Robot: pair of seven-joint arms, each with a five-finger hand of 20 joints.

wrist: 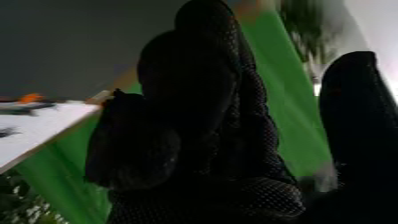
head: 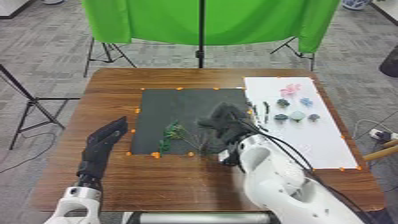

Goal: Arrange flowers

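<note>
In the head view, my right hand (head: 226, 121) is over the right part of the dark mat (head: 179, 102), its fingers mostly curled. Beside it on the mat lie green sprigs (head: 173, 132) with thin stems running toward the hand. My left hand (head: 107, 135) hovers at the table's left side with straight fingers. On the white sheet (head: 324, 145) are a pink flower (head: 290, 90), a blue flower (head: 306, 102), a pale flower (head: 297, 115) and several darker ones. The right wrist view has my right hand (wrist: 200, 100), thumb apart from the fingers, holding nothing visible.
Orange bits of tape (head: 155, 155) mark the edges of the mat and sheet on the brown table (head: 178, 182). Beyond the table hangs a green cloth (head: 160, 22) on black stands. A wooden stick (head: 382, 153) is by the right edge.
</note>
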